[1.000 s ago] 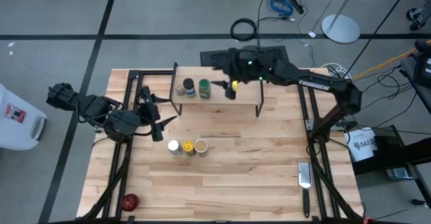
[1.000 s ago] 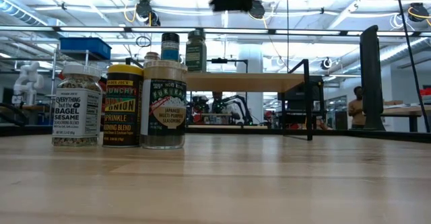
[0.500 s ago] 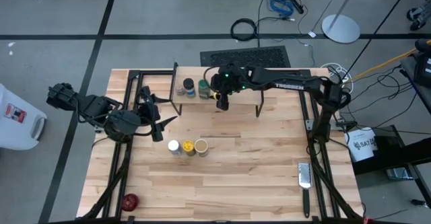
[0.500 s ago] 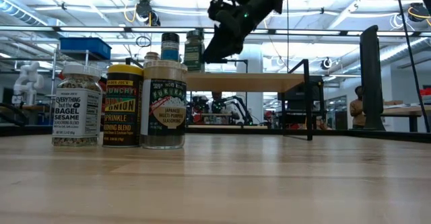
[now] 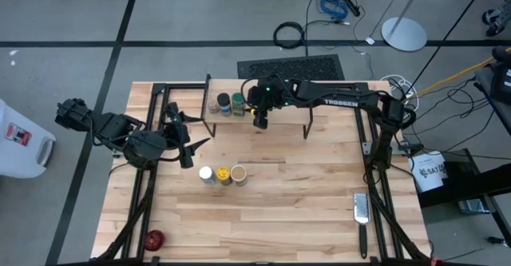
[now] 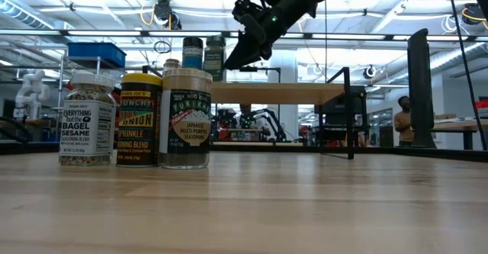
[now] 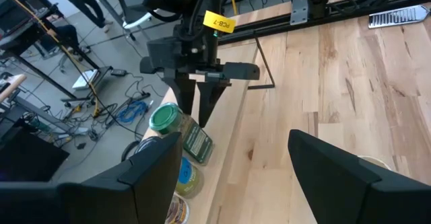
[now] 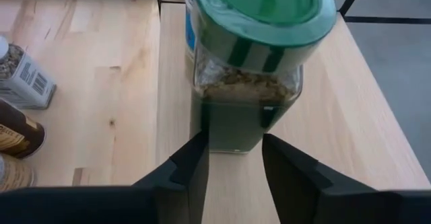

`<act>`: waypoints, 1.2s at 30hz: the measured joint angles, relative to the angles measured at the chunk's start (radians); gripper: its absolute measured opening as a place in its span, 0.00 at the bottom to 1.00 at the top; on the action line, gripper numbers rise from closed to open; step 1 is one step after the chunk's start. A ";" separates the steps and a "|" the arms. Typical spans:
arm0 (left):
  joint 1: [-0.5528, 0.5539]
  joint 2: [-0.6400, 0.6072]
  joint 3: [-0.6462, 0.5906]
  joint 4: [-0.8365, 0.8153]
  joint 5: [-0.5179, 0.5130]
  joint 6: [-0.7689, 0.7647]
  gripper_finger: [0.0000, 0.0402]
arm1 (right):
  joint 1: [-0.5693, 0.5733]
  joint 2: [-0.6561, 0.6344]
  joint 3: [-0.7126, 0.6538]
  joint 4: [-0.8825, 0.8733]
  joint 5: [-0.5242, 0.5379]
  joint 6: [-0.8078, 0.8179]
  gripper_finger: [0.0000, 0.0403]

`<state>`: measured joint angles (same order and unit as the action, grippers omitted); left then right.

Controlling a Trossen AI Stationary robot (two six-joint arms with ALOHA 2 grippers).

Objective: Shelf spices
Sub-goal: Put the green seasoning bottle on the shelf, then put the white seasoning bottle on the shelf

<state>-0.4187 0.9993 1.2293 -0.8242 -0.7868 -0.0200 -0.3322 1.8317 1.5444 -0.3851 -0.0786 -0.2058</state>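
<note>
The shelf stands at the table's far middle. On its plank top stand the green-lidded jar and, to its left, the dark-lidded jar. My right gripper is just to the right of the green-lidded jar, open by a narrow gap with the jar between its fingers. The white-capped, yellow and tan jars stand in a row on the table in front of the shelf. My left gripper hovers open at the table's left, holding nothing. My right gripper meets the green-lidded jar's side wall, low down, on the side facing the table's right. Both fingertips lie against it, with the wall between them. The fingers slant down from the table's right. The jar stands upright on the shelf's plank.
A red round object lies at the near left corner, and a metal grater at the near right. The plank's right half is bare. A person stands in the room behind.
My right gripper has come down toward the shelf and gone left, tipping further downward, until it reached the green-lidded jar's right side. The jar has slid a little along the plank toward the dark-lidded jar and has stayed upright.
</note>
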 joint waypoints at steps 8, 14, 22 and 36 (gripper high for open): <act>0.000 0.000 0.000 0.000 0.000 0.000 0.70 | 0.000 -0.006 0.000 -0.016 -0.004 0.013 0.30; 0.000 0.002 0.000 -0.007 0.059 -0.048 0.70 | 0.040 -0.087 0.000 -0.182 0.002 0.090 0.30; -0.001 0.022 0.000 -0.148 0.227 -0.225 0.70 | 0.239 -0.164 0.001 -0.400 0.000 0.214 0.30; -0.064 0.206 0.000 -0.310 0.503 -0.392 0.73 | 0.544 -0.146 0.001 -0.334 0.003 0.238 0.30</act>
<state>-0.4823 1.2051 1.2289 -1.1345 -0.2842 -0.4124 0.2122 1.6852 1.5455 -0.7194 -0.0753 0.0326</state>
